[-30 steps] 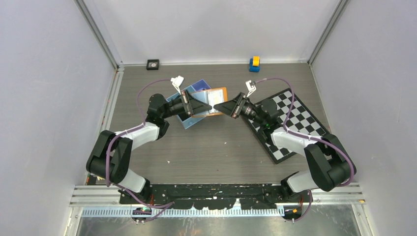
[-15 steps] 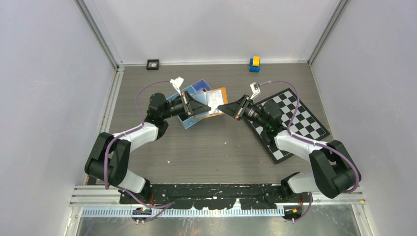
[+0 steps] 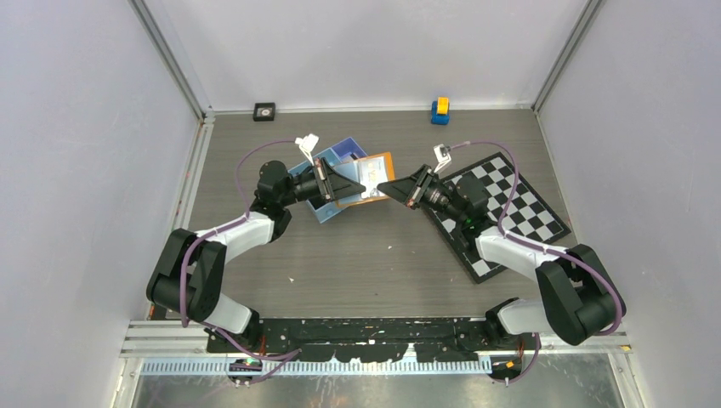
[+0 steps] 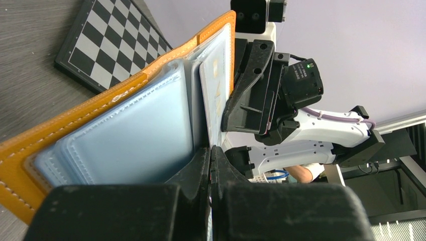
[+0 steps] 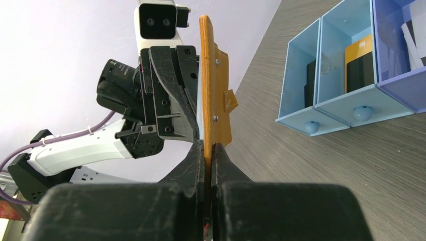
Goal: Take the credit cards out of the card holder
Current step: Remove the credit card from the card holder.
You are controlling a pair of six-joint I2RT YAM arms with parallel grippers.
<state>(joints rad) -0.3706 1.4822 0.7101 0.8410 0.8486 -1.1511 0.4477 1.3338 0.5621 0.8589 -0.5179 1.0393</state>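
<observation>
Above table, card holder, opposite edges clamped

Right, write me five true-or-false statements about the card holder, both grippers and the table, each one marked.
1. The card holder is open, with pale blue sleeves showing. True.
2. The right gripper is open and clear of the card holder. False: it is shut on the orange cover's edge.
3. The left gripper is shut on the card holder's inner side. True.
4. The chessboard lies under the left arm. False: it lies under the right arm.
5. The blue tray has only empty compartments. False: dark, orange and white items show inside.
</observation>
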